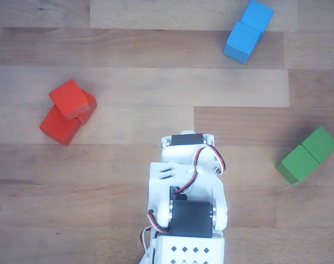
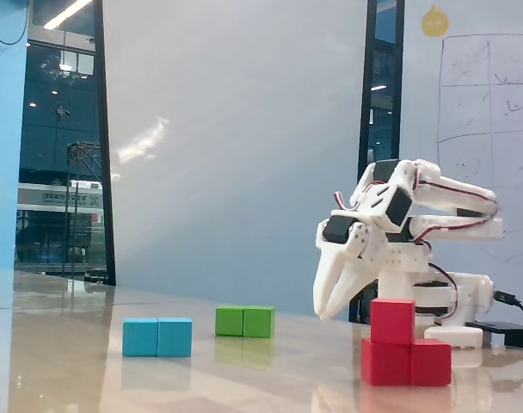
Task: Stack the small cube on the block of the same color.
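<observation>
Sitting squarely on one half of the block [image 2: 406, 361], the small cube [image 2: 392, 321] looks placed with full support beneath, so the stack reads as done. Gripper [image 2: 330, 310] hangs just beside the cube, level with it in the fixed view, fingers shut, empty, touching nothing. Blue block [image 2: 157, 336] and green block [image 2: 244, 321] lie well clear of it.

arm [image 1: 189, 209]: lower part cut off by the bottom edge in the other view
gripper [image 1: 184, 135]: fingertips hidden under the wrist body there
block [image 1: 62, 124]: one half covered by the small cube [image 1: 71, 99]
arm base [image 2: 455, 305]: partly hidden behind the red stack in the fixed view
</observation>
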